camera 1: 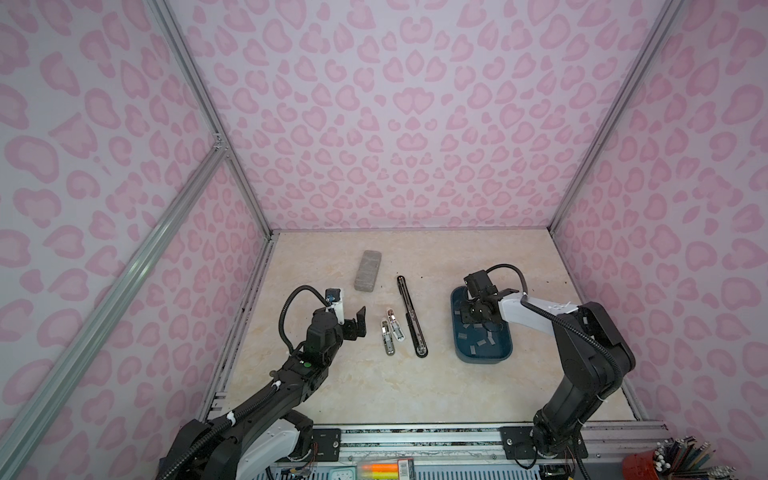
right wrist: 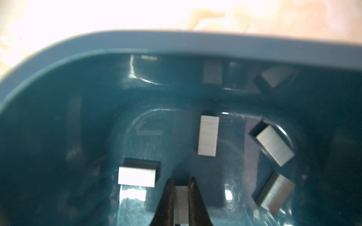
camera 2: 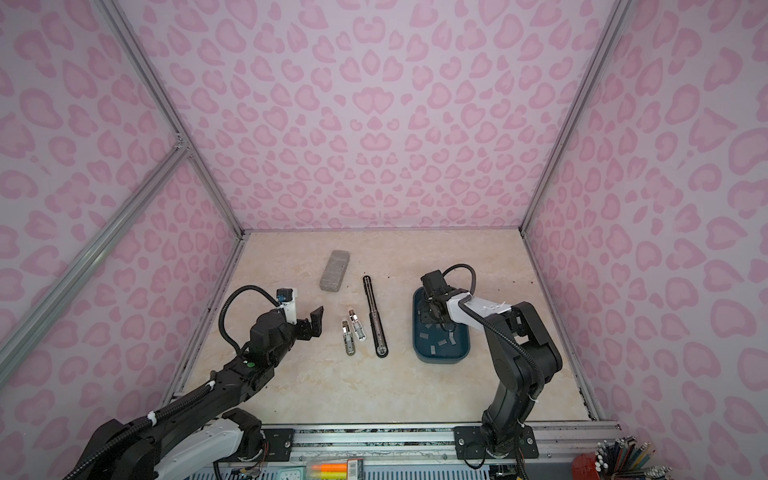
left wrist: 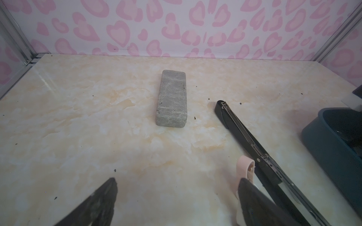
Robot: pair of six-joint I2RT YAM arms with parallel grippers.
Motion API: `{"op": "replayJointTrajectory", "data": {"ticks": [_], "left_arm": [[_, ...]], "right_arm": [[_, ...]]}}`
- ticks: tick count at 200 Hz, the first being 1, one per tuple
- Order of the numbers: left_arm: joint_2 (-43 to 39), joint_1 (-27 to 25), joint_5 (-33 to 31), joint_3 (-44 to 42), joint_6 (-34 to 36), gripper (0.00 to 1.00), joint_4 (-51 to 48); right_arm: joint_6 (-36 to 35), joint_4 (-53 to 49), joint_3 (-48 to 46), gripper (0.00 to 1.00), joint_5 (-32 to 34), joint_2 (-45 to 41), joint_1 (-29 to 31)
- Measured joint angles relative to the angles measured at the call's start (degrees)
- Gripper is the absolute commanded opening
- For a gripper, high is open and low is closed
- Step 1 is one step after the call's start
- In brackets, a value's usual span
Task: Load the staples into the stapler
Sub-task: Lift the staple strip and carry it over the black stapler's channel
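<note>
Pick-up step.

- Right hand (right wrist: 181,182) is down inside the blue tray (right wrist: 195,42), fingers pinched narrow on one strip (right wrist: 181,203). The strip looks to lie on the tray floor, gripped by its long sides.
- The other staples (right wrist: 208,135) lie loose on the tray floor, apart from one another and at all angles. One sits just beside the held strip.
- Stapler (camera 1: 411,318): black, folded out flat and long on the table (camera 1: 353,386), between the tray and the left arm. Its channel faces up, so it seems ready to take a strip.
- Left hand (camera 1: 358,324) hangs spread wide and holds nothing. It is near two small silver pieces (camera 1: 390,336) that lie beside the stapler.
- Grey block (camera 1: 368,270) sits further back and is untouched.

My read is that nothing is loaded yet.

The next move calls for lifting the strip straight up, clear of the tray wall. The hand then carries it across to the stapler and turns it to run along the channel, legs down. The grip is shallow, so the strip may twist or slip on the way. The stapler is unheld and may skid when the strip is pressed in, so the left hand could steady it.
</note>
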Motion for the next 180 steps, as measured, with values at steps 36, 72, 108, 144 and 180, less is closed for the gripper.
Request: {"op": "replayJointTrajectory", "data": {"ticks": [36, 72, 108, 144, 180], "left_arm": [[-1.18, 0.0, 0.83, -0.5, -0.02, 0.97, -0.11], [-1.79, 0.0, 0.96, -0.46, -0.55, 0.97, -0.57], [-0.92, 0.0, -0.52, 0.02, -1.53, 0.97, -0.83], [0.46, 0.13, -0.85, 0.15, -2.16, 0.97, -1.09], [-2.34, 1.03, 2.03, -1.11, -2.16, 0.97, -0.92]], "right_arm": [[0.39, -2.43, -1.07, 0.1, 1.46, -5.53, 0.66], [1.84, -2.49, -3.48, 0.1, 5.44, -14.93, 4.15], [2.73, 0.7, -3.85, 0.1, 11.56, -21.11, 14.43], [2.95, 7.43, -4.83, 0.07, 15.45, -21.75, 25.16], [4.92, 15.1, -4.83, 0.07, 19.41, -16.59, 33.51]]}}
